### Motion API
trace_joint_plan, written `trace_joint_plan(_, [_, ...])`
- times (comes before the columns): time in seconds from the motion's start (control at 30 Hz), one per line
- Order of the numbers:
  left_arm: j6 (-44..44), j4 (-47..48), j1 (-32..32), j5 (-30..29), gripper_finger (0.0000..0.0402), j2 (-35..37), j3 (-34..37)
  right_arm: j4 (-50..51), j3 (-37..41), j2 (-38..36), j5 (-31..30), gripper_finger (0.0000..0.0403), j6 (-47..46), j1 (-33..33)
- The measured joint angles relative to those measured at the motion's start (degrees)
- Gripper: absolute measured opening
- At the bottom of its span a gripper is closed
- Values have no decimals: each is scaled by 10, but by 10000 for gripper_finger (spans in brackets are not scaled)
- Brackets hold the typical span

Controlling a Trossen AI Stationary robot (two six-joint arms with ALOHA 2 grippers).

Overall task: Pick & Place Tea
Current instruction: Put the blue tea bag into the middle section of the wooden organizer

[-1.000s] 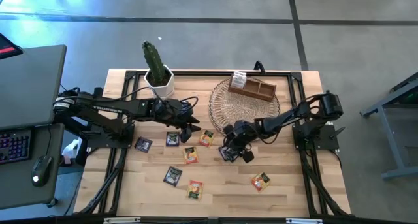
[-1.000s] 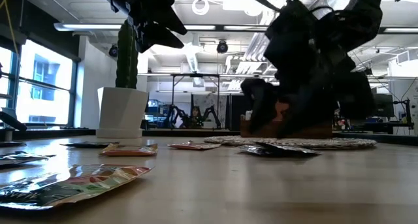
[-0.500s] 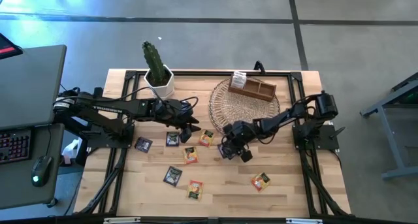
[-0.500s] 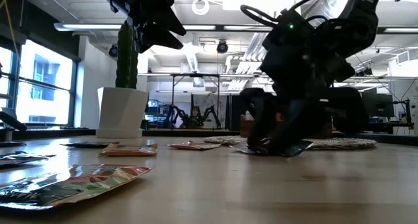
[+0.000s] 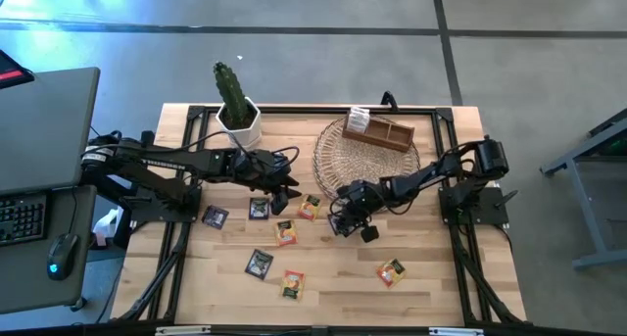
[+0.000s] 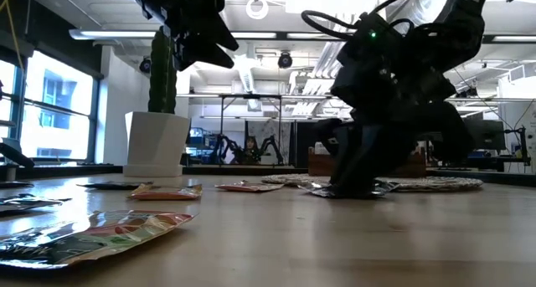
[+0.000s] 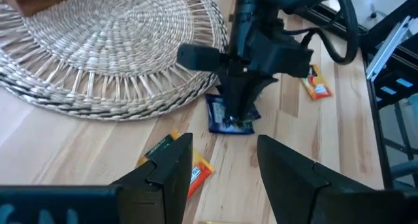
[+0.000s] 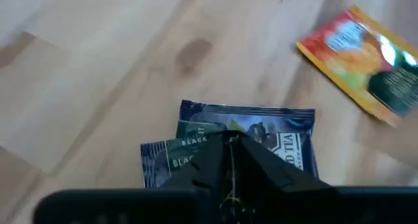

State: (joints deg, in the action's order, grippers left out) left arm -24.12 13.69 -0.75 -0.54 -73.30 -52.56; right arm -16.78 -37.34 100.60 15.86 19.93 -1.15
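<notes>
- Wooden table (image 5: 441, 277) carried a cactus pot (image 5: 239, 123), wicker mat (image 5: 364, 155) and wooden box (image 5: 378, 131).
- Right gripper (image 5: 343, 225) was pinched on two overlapping dark sachets (image 8: 248, 136) beside the mat.
- Left gripper (image 7: 222, 165) hung open above.
- Seven loose sachets (image 5: 260, 264) lay scattered.

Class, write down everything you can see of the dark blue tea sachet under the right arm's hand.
The dark blue tea sachet is a flat, glossy packet with pale "black tea" print. It lies on the wooden table just off the woven mat's edge, overlapping a second dark blue sachet. The right hand has its fingers closed together on it, pinching its edge.
</notes>
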Motion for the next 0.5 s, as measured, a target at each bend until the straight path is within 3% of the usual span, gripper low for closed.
trace_joint_plan(0.1, [0, -1, 0, 0, 170, 0, 0, 5, 1, -34, -32, 14, -19, 0])
trace_joint_plan(0.27, [0, -2, 0, 0, 170, 0, 0, 23, 0, -118, -177, 18, -67, 0])
trace_joint_plan(0.37, [0, -2, 0, 0, 170, 0, 0, 43, 1, -185, -292, 26, -74, 0])
trace_joint_plan(0.5, [-1, -2, 0, 0, 170, 0, 0, 56, 7, -274, -514, 15, -58, 0])
